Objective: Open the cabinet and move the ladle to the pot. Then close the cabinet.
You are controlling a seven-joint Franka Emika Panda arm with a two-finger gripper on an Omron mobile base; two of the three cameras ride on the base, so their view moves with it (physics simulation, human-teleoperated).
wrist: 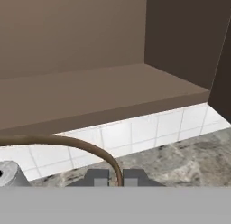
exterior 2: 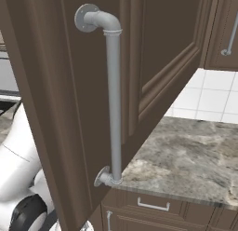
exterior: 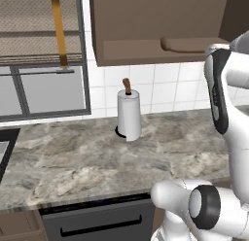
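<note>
At lower centre of the hand view, the gripper (wrist: 116,177) pinched the ladle (wrist: 67,144) just outside the open cabinet (wrist: 90,90). Carrying it to the pot seemed next.

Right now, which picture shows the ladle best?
The hand view: the ladle's thin curved handle runs right down between the shut gripper's tips, in front of the open cabinet. The left base view catches its scoop end at the cabinet's lower edge, partly behind the arm. The right base view faces the open door.
</note>
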